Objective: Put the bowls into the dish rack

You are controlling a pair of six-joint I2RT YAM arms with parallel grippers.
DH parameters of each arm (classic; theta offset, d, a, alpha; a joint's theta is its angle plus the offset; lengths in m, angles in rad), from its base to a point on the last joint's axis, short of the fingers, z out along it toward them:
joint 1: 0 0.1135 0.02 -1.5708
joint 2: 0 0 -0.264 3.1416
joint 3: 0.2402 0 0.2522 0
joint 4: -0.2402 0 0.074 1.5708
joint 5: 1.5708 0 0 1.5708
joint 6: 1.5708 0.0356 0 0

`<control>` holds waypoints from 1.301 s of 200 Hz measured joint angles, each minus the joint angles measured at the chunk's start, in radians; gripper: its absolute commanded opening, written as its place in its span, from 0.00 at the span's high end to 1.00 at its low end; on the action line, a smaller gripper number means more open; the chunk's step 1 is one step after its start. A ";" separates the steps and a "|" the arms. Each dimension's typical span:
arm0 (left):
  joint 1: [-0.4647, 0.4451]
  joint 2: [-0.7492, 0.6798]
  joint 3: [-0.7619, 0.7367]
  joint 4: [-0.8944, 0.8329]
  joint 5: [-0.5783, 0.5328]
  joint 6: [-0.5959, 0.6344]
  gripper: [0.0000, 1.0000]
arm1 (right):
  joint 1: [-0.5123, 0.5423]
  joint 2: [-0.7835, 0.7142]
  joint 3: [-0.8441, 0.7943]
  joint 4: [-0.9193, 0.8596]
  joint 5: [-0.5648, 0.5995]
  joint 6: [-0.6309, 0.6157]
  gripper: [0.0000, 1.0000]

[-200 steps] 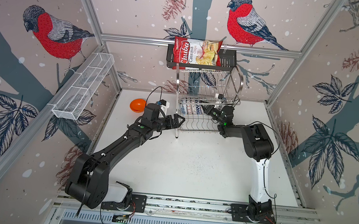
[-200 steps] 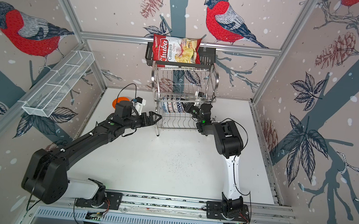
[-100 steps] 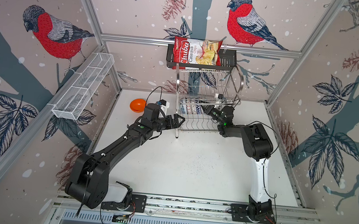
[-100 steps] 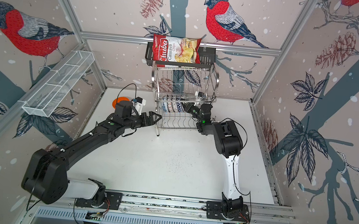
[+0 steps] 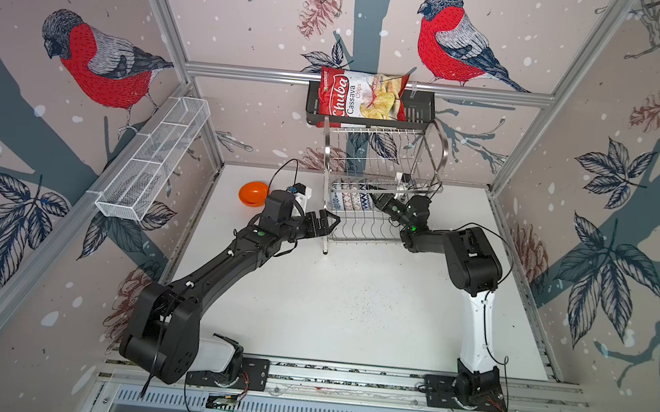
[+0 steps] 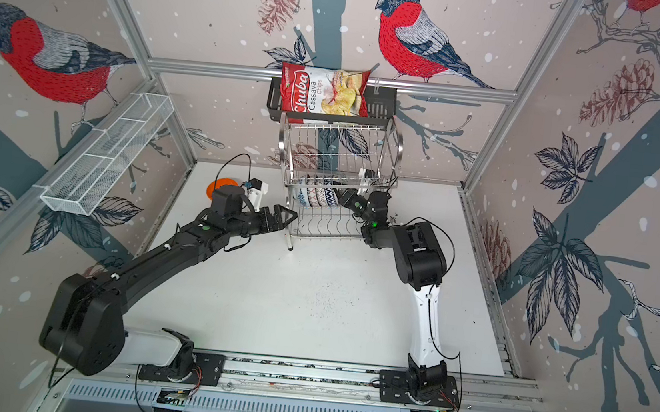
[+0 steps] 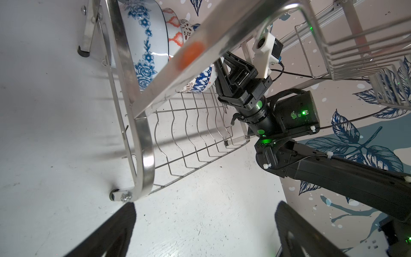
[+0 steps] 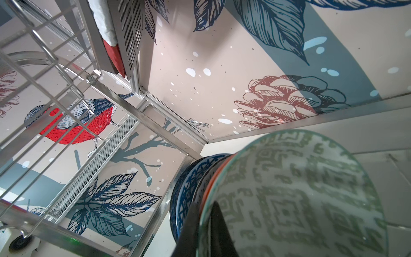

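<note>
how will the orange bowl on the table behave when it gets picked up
The orange bowl looks glossy, so its rim may slip in a pinch grip. It seems rigid and small, so probably light. Being round, it might rock or slide if nudged on the smooth table.

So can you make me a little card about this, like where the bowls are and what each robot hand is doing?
Place: white table with a steel dish rack at the back
In the rack: patterned bowls standing on edge in the lower tier, blue-floral bowl at the left end
Not in yet: orange bowl, on the table left of the rack
Right gripper: shut on the rim of the grey-green bowl, inside the lower tier
Left gripper: open, empty, by the rack's front left leg
</note>
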 measured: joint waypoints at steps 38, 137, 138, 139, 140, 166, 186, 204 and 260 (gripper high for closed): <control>0.000 0.000 0.000 0.000 0.000 0.000 0.02 | -0.005 0.005 0.005 0.008 0.000 0.030 0.95; 0.000 0.000 0.000 0.000 0.000 0.000 0.02 | -0.008 -0.002 0.028 -0.065 -0.008 -0.002 0.89; 0.000 0.000 0.000 0.000 0.000 0.000 0.02 | -0.008 -0.002 0.028 -0.065 -0.008 -0.002 0.89; 0.000 0.000 0.000 0.000 0.000 0.000 0.02 | -0.008 -0.002 0.029 -0.066 -0.008 -0.003 0.89; 0.000 0.000 0.000 0.000 0.000 0.000 0.02 | -0.008 -0.002 0.029 -0.067 -0.008 -0.003 0.89; 0.000 0.000 0.000 0.000 0.000 0.000 0.02 | -0.009 -0.005 0.038 -0.089 -0.008 -0.019 0.87; 0.000 0.000 0.000 0.000 0.000 0.000 0.02 | -0.011 -0.007 0.041 -0.103 -0.008 -0.029 0.86; 0.000 0.000 0.000 0.000 0.000 0.000 0.02 | -0.011 -0.008 0.042 -0.108 -0.007 -0.031 0.85; 0.000 0.000 0.000 0.000 0.000 0.000 0.02 | -0.014 -0.008 0.042 -0.116 -0.005 -0.050 0.83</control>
